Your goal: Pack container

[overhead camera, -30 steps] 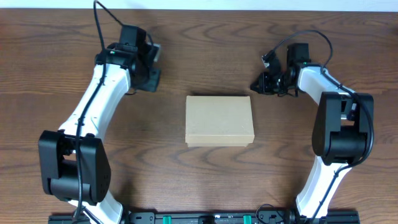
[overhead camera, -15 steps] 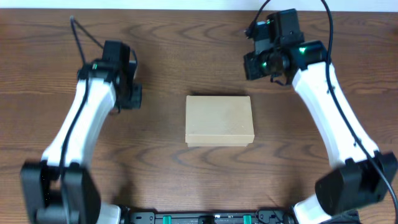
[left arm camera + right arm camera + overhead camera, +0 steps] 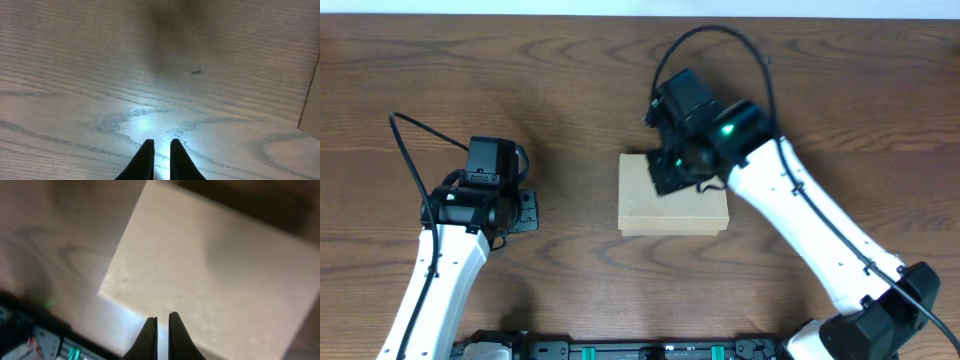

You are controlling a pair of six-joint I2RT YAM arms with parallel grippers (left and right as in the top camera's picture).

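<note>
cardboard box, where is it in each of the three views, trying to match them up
Overhead: the cardboard box sits mid-table, its upper part hidden under the right arm.
Left wrist: only a pale sliver at the right edge, probably the box's side.
Right wrist: the box fills most of the frame.
Shared landmark: the wood-grain table, left of the box in every view.

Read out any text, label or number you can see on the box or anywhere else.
No text can be read.
The container is plain tan cardboard, with no print on its top in the overhead or right wrist view.
The table shows only wood grain.
The rail at the near edge has green marks, too small to read.
</note>
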